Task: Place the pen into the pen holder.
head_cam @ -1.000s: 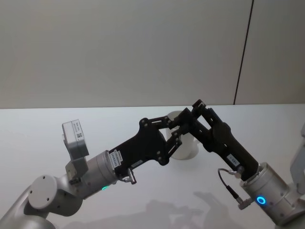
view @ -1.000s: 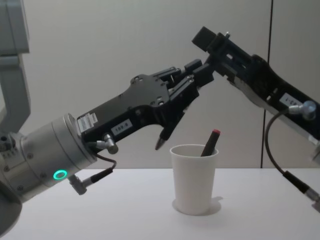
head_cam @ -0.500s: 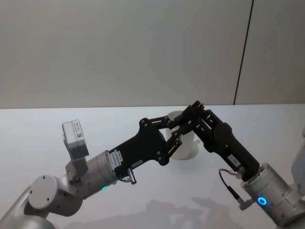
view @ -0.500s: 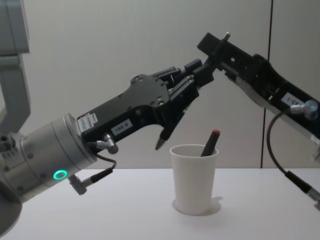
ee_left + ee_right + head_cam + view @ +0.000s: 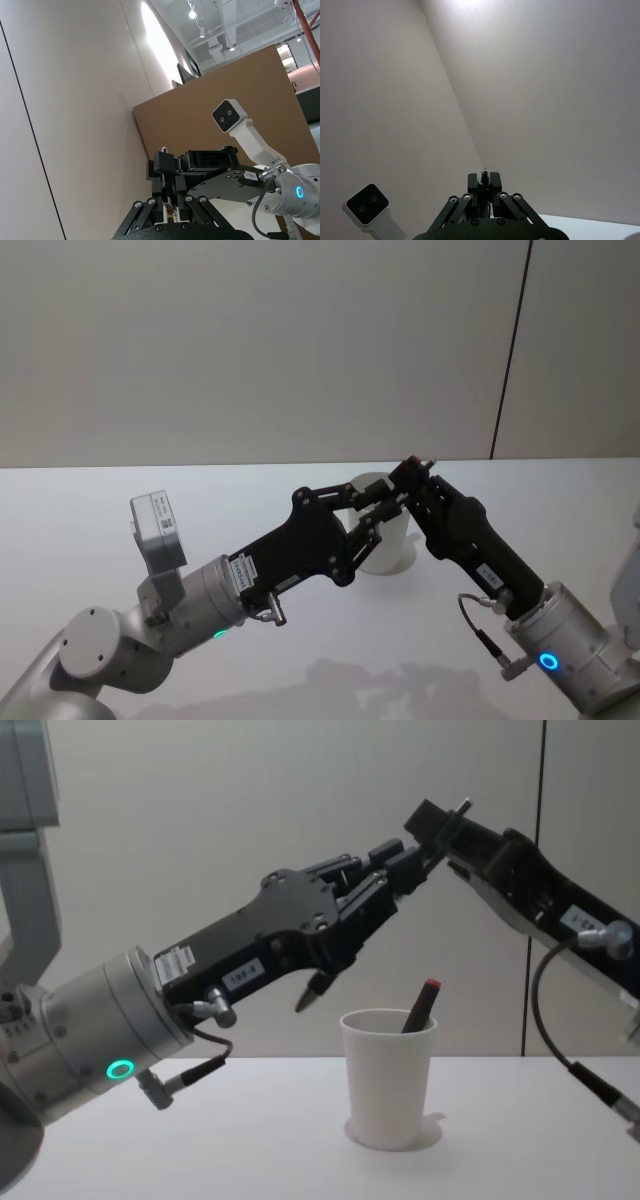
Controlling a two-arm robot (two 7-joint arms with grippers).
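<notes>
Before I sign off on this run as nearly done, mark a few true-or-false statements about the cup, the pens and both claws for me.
1. The white cup stands upright on the table. True.
2. A red-tipped pen already leans inside the cup. True.
3. The left claw rests on the table. False: it is in the air, above the cup and toward its left.
4. The right claw is far from the left claw. False: the two meet tip to tip above the cup.
5. A dark pen pokes down out of the left claw, outside the cup. True.

Right pincer point(image 5: 440, 820) dropped; pen point(image 5: 385, 905) tip swung left.
</notes>
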